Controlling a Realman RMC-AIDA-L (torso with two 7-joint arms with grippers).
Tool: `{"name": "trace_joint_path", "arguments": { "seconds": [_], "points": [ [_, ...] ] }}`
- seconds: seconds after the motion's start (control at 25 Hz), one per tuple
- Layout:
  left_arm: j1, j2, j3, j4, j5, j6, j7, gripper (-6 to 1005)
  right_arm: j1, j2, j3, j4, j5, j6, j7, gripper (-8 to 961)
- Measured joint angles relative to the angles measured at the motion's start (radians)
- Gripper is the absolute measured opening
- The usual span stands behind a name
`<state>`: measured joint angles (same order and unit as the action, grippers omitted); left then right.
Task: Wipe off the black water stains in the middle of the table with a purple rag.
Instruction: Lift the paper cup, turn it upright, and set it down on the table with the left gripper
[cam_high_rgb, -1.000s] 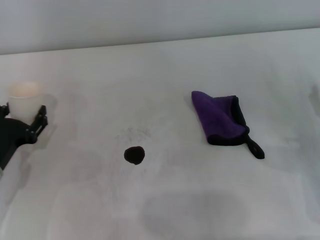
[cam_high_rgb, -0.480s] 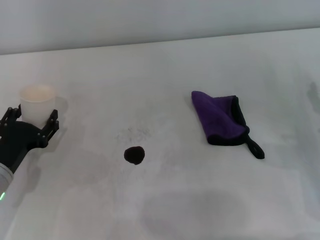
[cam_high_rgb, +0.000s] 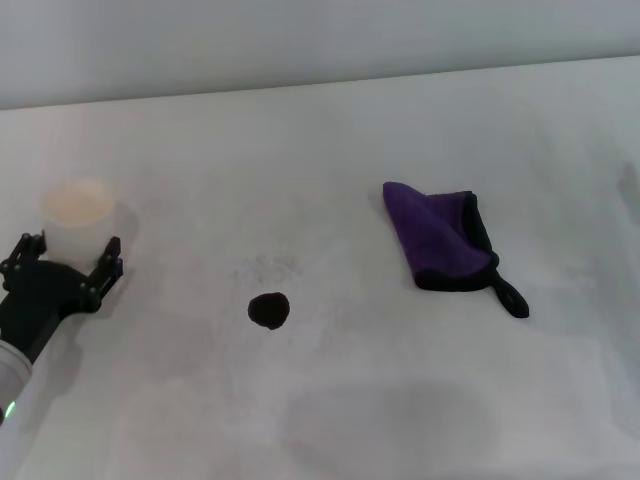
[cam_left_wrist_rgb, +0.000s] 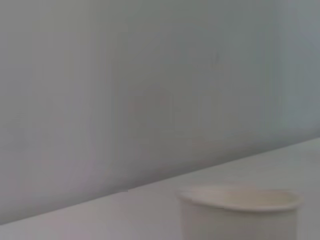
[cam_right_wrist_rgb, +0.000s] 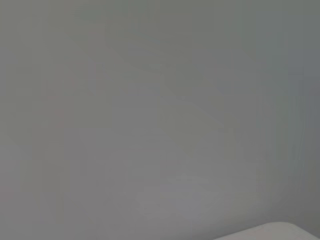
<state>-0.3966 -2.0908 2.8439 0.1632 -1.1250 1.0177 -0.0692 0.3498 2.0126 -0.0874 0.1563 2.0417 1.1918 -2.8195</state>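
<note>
The black water stain (cam_high_rgb: 268, 309) is a small glossy blot near the middle of the white table (cam_high_rgb: 330, 130). The purple rag (cam_high_rgb: 437, 238) lies folded to the right of it, with its black loop tail (cam_high_rgb: 510, 296) pointing to the near right. My left gripper (cam_high_rgb: 66, 253) is open at the left edge of the head view, with a white paper cup (cam_high_rgb: 77, 204) between its fingers. The cup's rim also shows in the left wrist view (cam_left_wrist_rgb: 240, 198). My right gripper is out of view.
A faint grey speckled smudge (cam_high_rgb: 268, 267) lies just behind the black stain. The right wrist view shows only the grey wall and a corner of the table (cam_right_wrist_rgb: 280, 232).
My left gripper moved the paper cup a little to the right. The cup is still between the gripper's fingers. The rag and stain have not moved.
</note>
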Motion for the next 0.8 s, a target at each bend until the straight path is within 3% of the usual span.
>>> {"name": "trace_joint_path", "arguments": {
  "seconds": [0.72,0.8],
  "points": [
    [0.055,0.003,0.0,0.067,0.007,0.002,0.068,751,-0.002,0.0,-0.014,0.012,0.0,0.006,0.0,778],
    [0.063,0.003,0.0,0.077,0.012,0.014,0.07,864,-0.002,0.0,-0.014,0.012,0.0,0.007,0.001,777]
  ]
}}
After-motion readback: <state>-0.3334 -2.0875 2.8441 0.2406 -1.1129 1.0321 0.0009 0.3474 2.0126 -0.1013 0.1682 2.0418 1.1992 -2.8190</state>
